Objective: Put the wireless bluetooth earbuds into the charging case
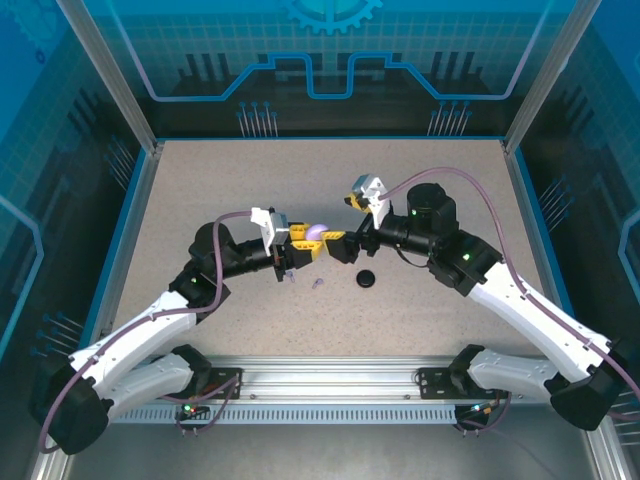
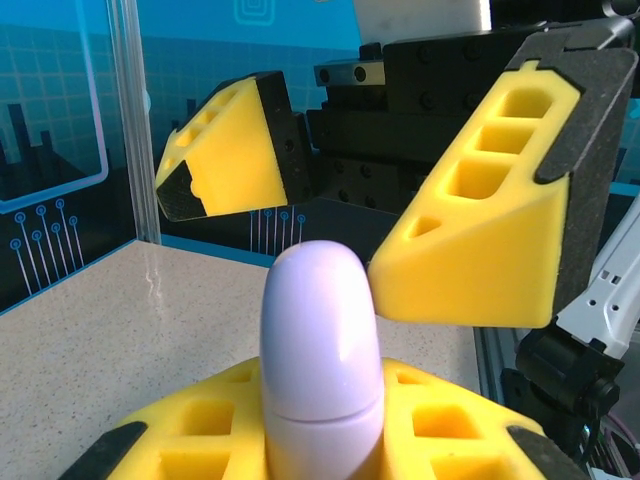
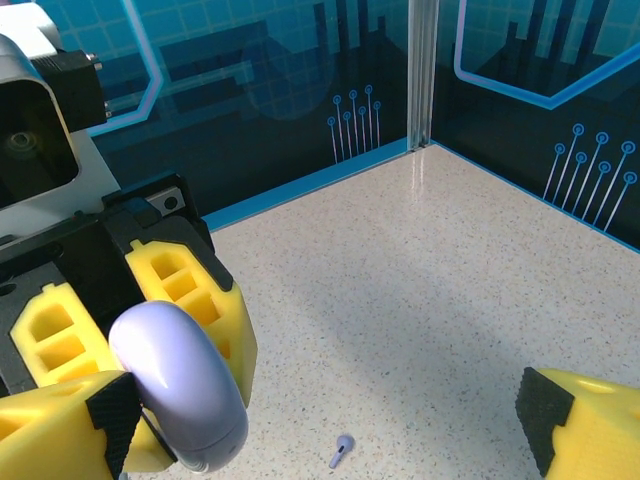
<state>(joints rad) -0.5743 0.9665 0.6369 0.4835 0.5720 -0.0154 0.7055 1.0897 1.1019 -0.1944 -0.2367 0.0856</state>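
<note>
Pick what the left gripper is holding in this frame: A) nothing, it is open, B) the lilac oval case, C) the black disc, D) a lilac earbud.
B: the left gripper is shut on the lilac oval case, while the black disc and a lilac earbud lie loose on the table.

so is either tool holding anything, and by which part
The left tool grips the lilac case by its lower end, rounded top sticking out. The right tool is open, holding nothing.
</note>
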